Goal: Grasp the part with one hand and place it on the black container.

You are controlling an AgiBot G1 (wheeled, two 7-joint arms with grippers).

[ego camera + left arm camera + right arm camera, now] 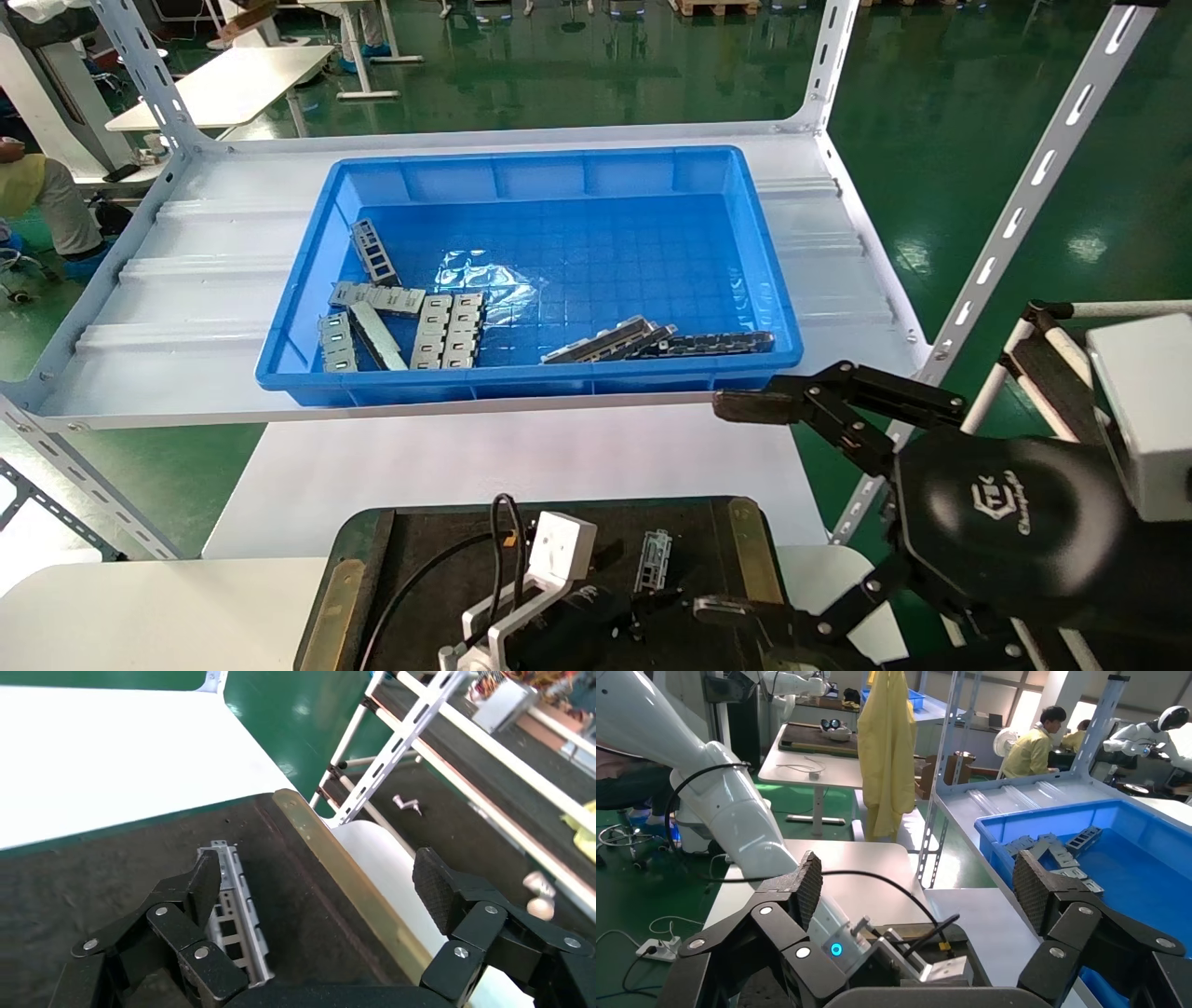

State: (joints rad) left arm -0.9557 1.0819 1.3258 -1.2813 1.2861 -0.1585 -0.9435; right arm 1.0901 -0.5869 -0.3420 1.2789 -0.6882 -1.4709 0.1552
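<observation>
The part [654, 559], a narrow silver-grey trough-shaped bar with slots, lies flat on the black container [428, 559] near its right brass strip. My left gripper [638, 617] is open just above the mat. In the left wrist view [320, 881] one finger [204, 885] is right beside the part [235, 910], and the other hangs past the brass strip [330, 860] over the white table. It holds nothing. My right gripper [736, 508] is wide open and empty, raised to the right of the container; it also shows in the right wrist view [916, 881].
A large blue bin [307, 280] stands on the white shelf behind, holding short silver plates [447, 331], a long silver bar [601, 340] and darker bars [717, 343]. Slotted shelf posts [1015, 214] rise at the right. A black cable [498, 550] runs over the container.
</observation>
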